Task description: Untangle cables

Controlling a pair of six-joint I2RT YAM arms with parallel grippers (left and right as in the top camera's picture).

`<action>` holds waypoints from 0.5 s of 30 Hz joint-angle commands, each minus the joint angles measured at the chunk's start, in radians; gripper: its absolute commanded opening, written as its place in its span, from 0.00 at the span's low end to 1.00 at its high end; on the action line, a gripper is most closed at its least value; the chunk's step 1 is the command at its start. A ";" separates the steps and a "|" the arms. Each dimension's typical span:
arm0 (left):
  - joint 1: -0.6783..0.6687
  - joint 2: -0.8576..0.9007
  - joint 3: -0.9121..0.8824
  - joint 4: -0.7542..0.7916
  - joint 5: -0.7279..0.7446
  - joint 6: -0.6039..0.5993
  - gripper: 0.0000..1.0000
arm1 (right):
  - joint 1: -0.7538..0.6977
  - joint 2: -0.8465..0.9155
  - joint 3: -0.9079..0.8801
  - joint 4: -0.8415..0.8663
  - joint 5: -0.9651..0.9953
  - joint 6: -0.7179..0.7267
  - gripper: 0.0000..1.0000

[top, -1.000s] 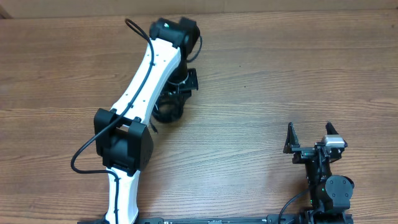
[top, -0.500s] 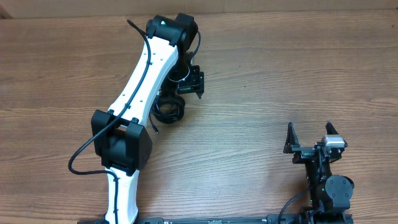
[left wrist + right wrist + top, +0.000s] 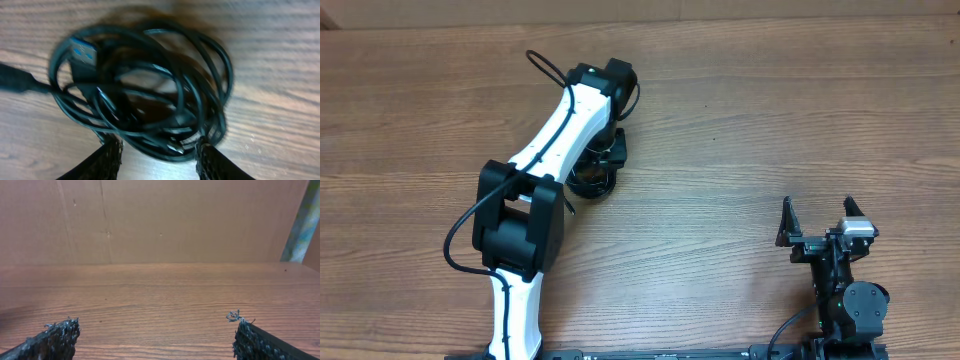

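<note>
The left hand is held half-wide above the cables; if many loops are pinched, the knot could be pulled tighter.

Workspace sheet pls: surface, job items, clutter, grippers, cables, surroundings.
Surface: wood-grain table, no marks seen.
Job's things: one cable bundle, coiled and tangled, blue USB plug at its edge.
Clutter: nothing seen.
Grippers: left gripper open, fingers above the bundle's near edge; right gripper open, empty, far from the bundle.
Cables: black arm cable loops off the left arm, apart from the bundle.
Surroundings: cardboard wall behind the table.
</note>
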 commanded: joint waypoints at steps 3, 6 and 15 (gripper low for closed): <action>0.055 -0.011 -0.011 0.036 0.114 0.191 0.49 | -0.002 -0.008 -0.008 0.005 0.006 -0.003 1.00; 0.058 -0.011 -0.011 0.035 0.111 0.192 0.46 | -0.002 -0.008 -0.008 0.005 0.006 -0.003 1.00; 0.033 -0.011 -0.068 0.077 0.087 0.231 0.49 | -0.002 -0.008 -0.008 0.005 0.006 -0.003 1.00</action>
